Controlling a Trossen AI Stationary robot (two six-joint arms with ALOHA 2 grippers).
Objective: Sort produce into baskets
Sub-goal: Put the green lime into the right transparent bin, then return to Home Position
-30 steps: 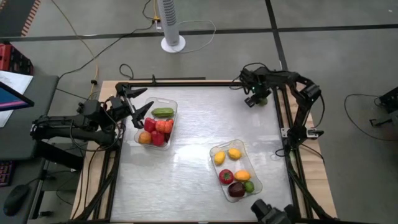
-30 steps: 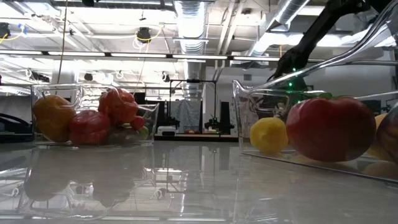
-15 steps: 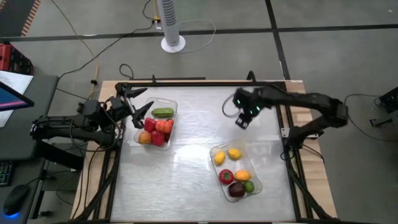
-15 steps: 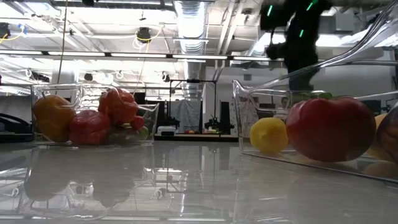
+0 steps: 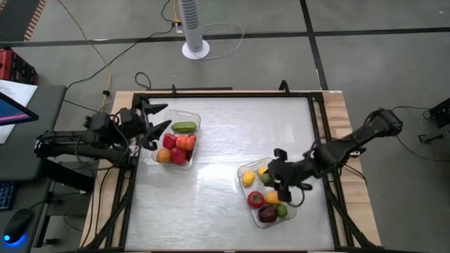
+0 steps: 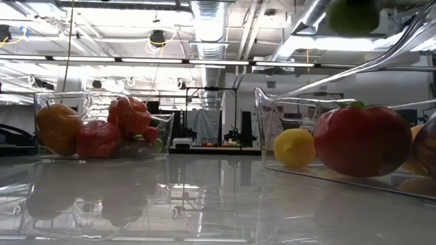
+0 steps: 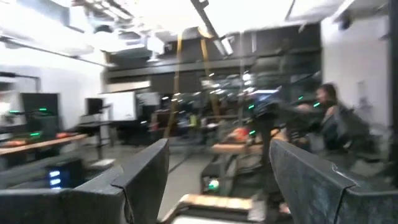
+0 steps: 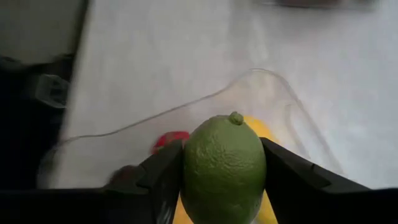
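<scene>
My right gripper (image 5: 270,176) is above the right clear basket (image 5: 247,170), shut on a green lime (image 8: 224,165). The lime also shows at the top of the low view (image 6: 351,13). That basket holds yellow, red, orange, dark maroon and green pieces that rest on its floor. My left gripper (image 5: 150,118) is open and empty at the left end of the left clear basket (image 5: 194,118). That basket holds a green cucumber-like piece (image 5: 184,127) and red and orange pieces. My right gripper pinches the lime by its two opposite sides (image 8: 186,168) between its two fingers (image 8: 287,179). The lime's nub end (image 8: 235,117) points away from the wrist. The fingers come slanting down from the table's right side. The lime is lifted clear above the right basket.
A black frame (image 5: 225,94) runs along the table's edges. Bare white tabletop (image 5: 218,147) lies between the two baskets and at the far right. A white fan stand (image 5: 195,31) is on the floor beyond the far edge.
My right gripper has swung from the table's far right corner toward the near edge and now stands over the right basket. Its arm has stretched out raised from the right side.
</scene>
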